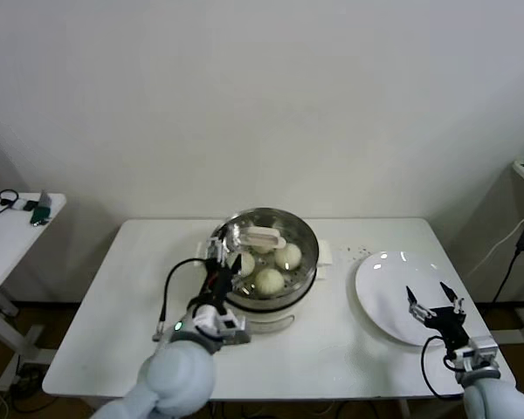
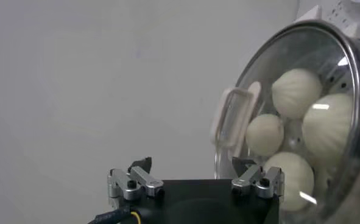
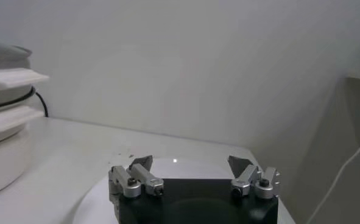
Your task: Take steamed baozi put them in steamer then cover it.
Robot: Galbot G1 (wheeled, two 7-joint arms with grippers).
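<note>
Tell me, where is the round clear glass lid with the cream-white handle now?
In the head view the glass lid sits on the steel steamer at the table's middle, covering the buns, right beside the open left gripper.

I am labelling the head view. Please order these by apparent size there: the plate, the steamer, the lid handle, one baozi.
1. steamer and plate: look about alike, so I do not rank them.
2. lid handle
3. baozi, only slightly smaller than the handle.
</note>
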